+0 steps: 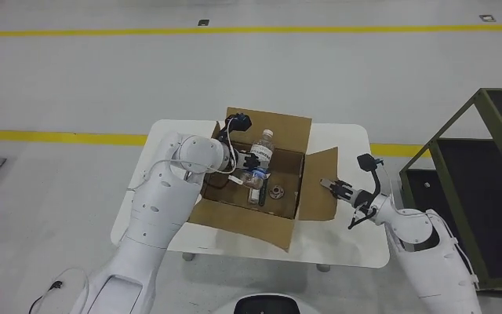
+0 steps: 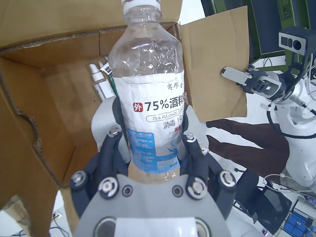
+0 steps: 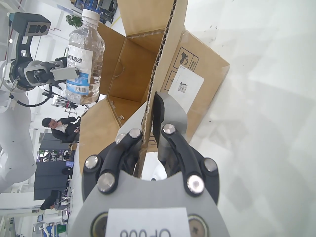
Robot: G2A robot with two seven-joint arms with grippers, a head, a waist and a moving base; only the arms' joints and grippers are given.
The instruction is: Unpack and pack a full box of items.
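Looking at a clear bottle [image 2: 148, 75] with a white cap and a white-and-blue label, pinched tight in the left gripper [image 2: 151, 114]. Fingers [image 2: 116, 117] pressed on either side of the labelled lower half, cap end pointing away from the wrist. Held up over the open cardboard box [image 1: 243, 216], well clear of its floor and roughly upright going by the right wrist view, cap on top. Down inside the box, spotted a small white spray bottle [image 2: 98, 80] lying on the bottom beyond the held one. Also spotted some small round thing [image 1: 276, 189] near it, too tiny to identify. Over on the other side, got the right gripper [image 3: 148, 114] closed on the edge of the box's side flap [image 3: 167, 38]. One finger on each face of the cardboard there, flap folded outward from the opening. Nowhere near touching the bottle, with that flap in between. Sitting on a white table [image 1: 345, 235], the whole box, with the remaining flaps spread open too. Can also make out a long dark thing beside the spray bottle at the bottom of the box.
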